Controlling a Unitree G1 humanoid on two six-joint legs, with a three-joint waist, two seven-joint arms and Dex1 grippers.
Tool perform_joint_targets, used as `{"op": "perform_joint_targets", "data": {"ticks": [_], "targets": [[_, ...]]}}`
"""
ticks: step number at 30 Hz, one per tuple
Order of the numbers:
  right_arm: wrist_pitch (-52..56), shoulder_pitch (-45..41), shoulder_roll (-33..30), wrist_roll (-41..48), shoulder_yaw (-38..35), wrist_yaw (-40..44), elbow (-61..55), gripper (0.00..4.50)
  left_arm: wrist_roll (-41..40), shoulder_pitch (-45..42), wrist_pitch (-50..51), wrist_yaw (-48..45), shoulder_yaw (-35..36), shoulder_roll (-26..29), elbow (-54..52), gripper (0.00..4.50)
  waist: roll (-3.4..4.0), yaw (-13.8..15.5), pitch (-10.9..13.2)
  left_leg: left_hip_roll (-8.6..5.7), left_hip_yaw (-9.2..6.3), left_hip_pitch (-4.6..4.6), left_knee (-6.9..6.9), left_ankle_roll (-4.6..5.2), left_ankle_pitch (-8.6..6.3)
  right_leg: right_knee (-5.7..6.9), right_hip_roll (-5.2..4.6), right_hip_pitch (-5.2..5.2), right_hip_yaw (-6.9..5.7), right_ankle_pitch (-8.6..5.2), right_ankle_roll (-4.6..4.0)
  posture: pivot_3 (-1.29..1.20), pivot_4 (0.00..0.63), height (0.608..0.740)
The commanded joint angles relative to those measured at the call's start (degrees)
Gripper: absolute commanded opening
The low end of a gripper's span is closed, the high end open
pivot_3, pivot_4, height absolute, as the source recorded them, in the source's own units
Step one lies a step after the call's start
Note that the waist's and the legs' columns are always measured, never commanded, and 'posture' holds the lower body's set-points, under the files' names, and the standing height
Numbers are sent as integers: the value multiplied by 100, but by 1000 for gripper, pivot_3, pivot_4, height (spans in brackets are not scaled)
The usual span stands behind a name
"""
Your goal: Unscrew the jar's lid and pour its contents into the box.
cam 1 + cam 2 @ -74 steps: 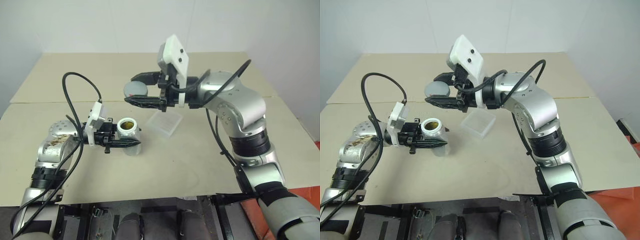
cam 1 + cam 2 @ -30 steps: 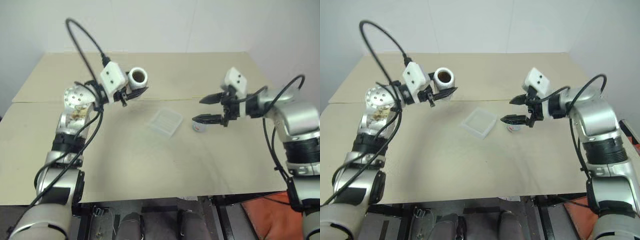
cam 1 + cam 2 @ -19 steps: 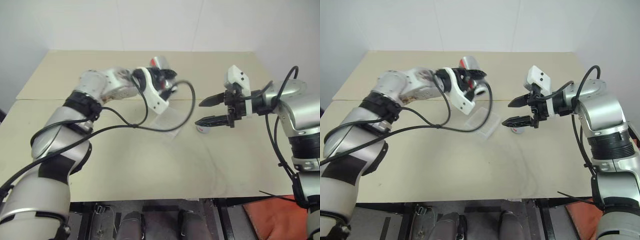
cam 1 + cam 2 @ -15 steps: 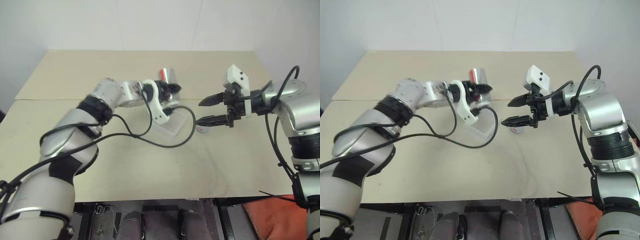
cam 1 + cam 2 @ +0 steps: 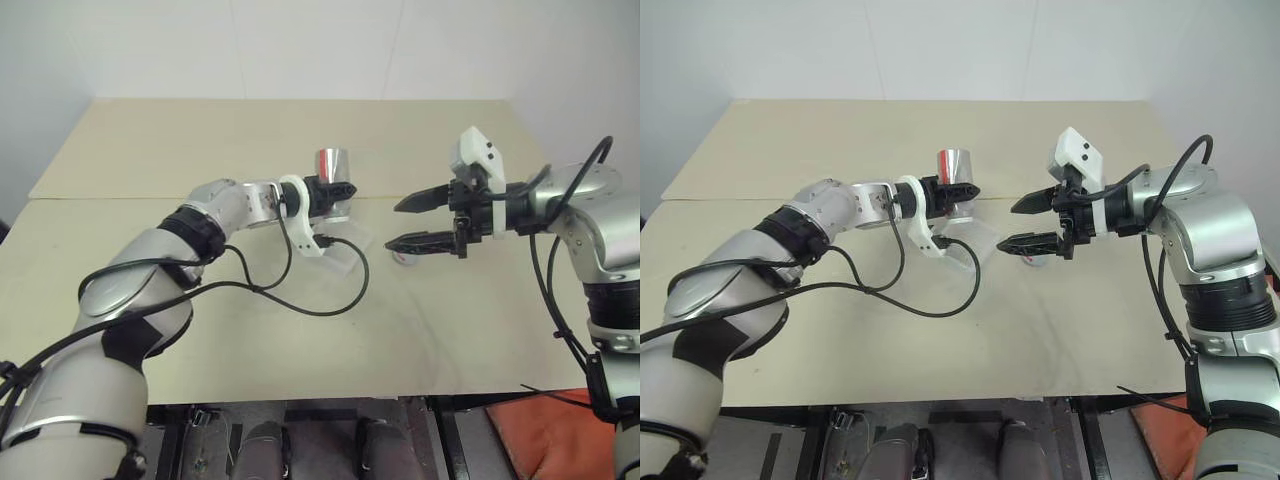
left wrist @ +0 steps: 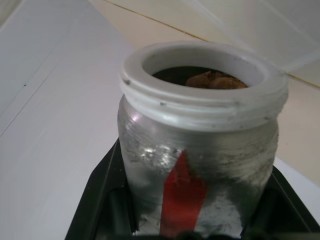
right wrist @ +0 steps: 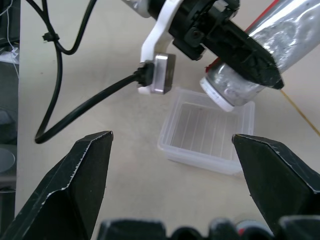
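**Over the box, jar upended to pour**

Above the box (image 7: 207, 131) on the tabletop (image 5: 300, 330), the left gripper (image 5: 335, 195) has its fingers clenched on the lidless jar (image 5: 952, 165), mouth tipped down so its contents can fall in. The right gripper (image 5: 425, 222) waits aside, released, over the lid (image 5: 1033, 259).

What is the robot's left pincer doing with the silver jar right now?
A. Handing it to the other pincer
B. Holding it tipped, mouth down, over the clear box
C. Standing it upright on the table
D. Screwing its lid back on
B: the left pincer grips the jar tilted with its open white mouth pointing down above the box, while the right pincer stands open and apart.
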Motion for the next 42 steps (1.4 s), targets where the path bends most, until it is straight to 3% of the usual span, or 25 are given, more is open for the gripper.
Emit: {"op": "perform_joint_targets", "data": {"ticks": [1, 6, 9, 13, 15, 17, 21, 28, 36, 38, 42], "targets": [[-62, -71, -3, 33, -112, -59, -144, 4426, -882, 173, -380, -280, 536, 14, -22, 1941, 0, 7, 0, 0, 0, 0, 2, 0, 0, 1, 0, 0, 0, 0, 0, 0, 150, 740], [-67, 18, 49, 99, -229, -185, -210, 4426, -2538, 602, -794, -956, 1630, 166, 378, 1941, 0, -17, 0, 2, 0, 0, 13, 0, 0, 9, -1, -1, 0, 0, 0, 0, 150, 740], [-101, 118, 63, 118, -319, -309, -288, 4426, -4132, 889, -786, -1895, 2651, 51, 653, 1941, 0, -24, 0, 3, 0, 0, 24, 0, 0, 19, -1, 0, 0, 0, 0, 0, 150, 740], [-160, 245, 67, 150, -427, -411, -362, 4426, -7240, 1723, 1563, -4788, 4329, -455, -485, 1941, 1, -29, -1, 5, -2, 0, 42, 1, 0, 33, -2, 3, 1, 0, 0, 0, 150, 740], [-151, 288, 62, 152, -441, -466, -376, 4426, -8191, 2104, 3168, -5442, 4840, -534, -1525, 1941, 1, -41, 0, 8, -3, -3, 61, 2, -1, 49, -2, 3, 4, -1, 2, 0, 150, 740], [-128, 333, 75, 166, -455, -520, -409, 4426, -8595, 2384, 4385, -5420, 5171, -592, -2264, 1941, 1, -53, 0, 7, -6, -3, 74, 3, -2, 63, -2, 3, 5, -4, 6, 0, 150, 740], [-101, 394, 92, 208, -474, -585, -443, 4426, -8941, 2981, 4992, -4951, 5648, -773, -3124, 1941, 1, -59, -1, 4, -13, 10, 74, 5, -3, 62, -2, 21, 5, -4, 6, 0, 150, 740], [-50, 437, 142, 278, -481, -646, -493, 4426, -8823, 3710, 4903, -4384, 5806, -994, -3563, 1941, 1, -27, -1, 3, -15, 46, 72, 9, -6, 52, -2, 64, 2, -3, 4, 0, 150, 740], [-18, 518, 175, 365, -511, -757, -580, 4426, -9112, 4020, 4287, -4789, 5922, -1010, -3448, 1941, 1, -11, -1, 2, -14, 44, 70, 13, -8, 42, -2, 64, 2, -2, 2, 0, 150, 740], [-14, 516, 178, 379, -502, -778, -591, 4426, -8851, 3921, 3836, -4884, 5761, -875, -3244, 1941, 1, -14, -1, 2, -15, 46, 70, 13, -8, 42, -2, 66, 2, -1, 2, 0, 150, 740], [-61, 500, 154, 357, -476, -789, -569, 4426, -7227, 2840, 1909, -4501, 4840, -261, -1787, 1941, 1, 4, 0, 0, -14, 46, 69, 13, -8, 41, -2, 67, -2, 0, 1, 0, 150, 740]]}}
